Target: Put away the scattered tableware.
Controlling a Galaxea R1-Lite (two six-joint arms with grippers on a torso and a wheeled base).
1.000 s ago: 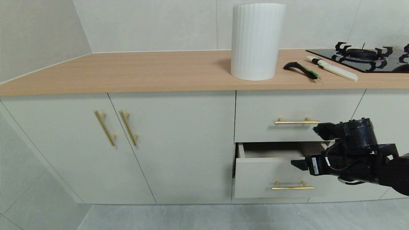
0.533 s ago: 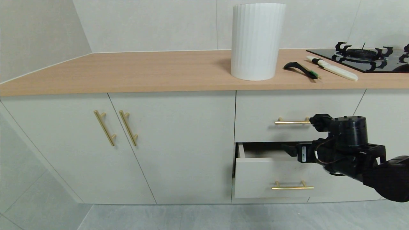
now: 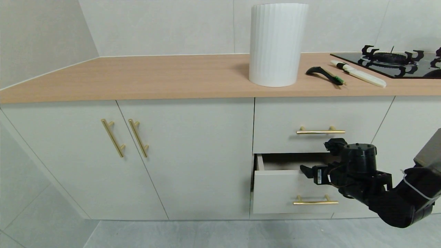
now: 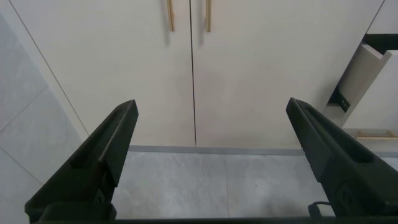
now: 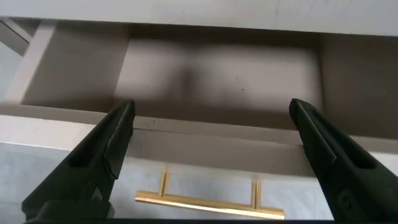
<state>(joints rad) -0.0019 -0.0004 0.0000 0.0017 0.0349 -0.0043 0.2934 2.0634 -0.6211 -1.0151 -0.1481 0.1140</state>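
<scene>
1. Both jaws of the right gripper (image 3: 314, 155) stand wide apart and hold nothing. In its wrist view we see the bare inside of the drawer (image 3: 286, 189) between them.
2. Over the last second this gripper has sunk a little and swung left, by the open gap above the drawer's panel. Its lower finger is now near the panel's top edge; we cannot tell whether it touches.
3. We find the drawer only part way out, its handle (image 3: 315, 201) below the gripper and not gripped. The top drawer (image 3: 320, 113) is shut.
4. We see the left gripper (image 4: 209, 104) equally wide and empty, low, facing the doors (image 4: 261, 68) and well apart from the work.
5. On the counter (image 3: 137, 77) the black utensil (image 3: 324, 75) and the white knife (image 3: 358, 73) lie side by side between the canister (image 3: 277, 44) and the hob (image 3: 389, 62). Both are well above the gripper and have not shifted.
6. We judge that only the opening step is under way and no tableware is stored yet. The gap looks narrow for the long knife, so we expect the drawer needs pulling farther before any pick-up.
</scene>
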